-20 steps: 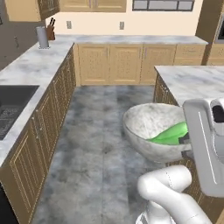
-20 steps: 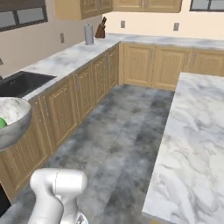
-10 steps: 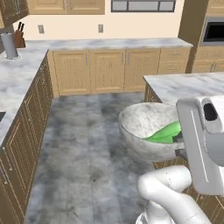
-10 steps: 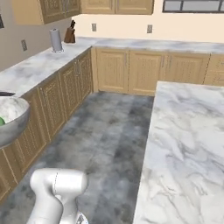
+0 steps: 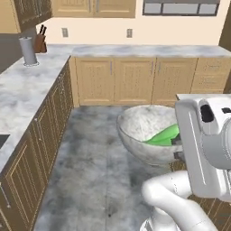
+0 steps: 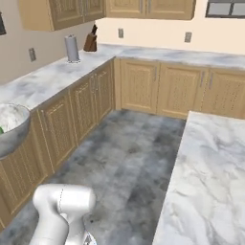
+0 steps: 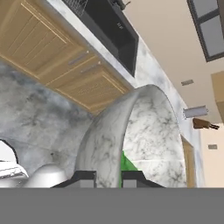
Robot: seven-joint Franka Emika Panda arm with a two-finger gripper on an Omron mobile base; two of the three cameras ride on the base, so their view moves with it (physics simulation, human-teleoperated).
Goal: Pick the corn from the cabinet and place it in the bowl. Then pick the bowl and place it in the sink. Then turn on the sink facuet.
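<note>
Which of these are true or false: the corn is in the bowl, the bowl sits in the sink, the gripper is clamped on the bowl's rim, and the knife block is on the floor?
1. The corn lies in the bowl. True.
2. The bowl sits in the sink. False: it is held in the air above the floor, apart from the sink.
3. The gripper is clamped on the bowl's rim. True: one finger each side of the wall.
4. The knife block is on the floor. False: it stands on the counter beside a grey cylinder.
</note>
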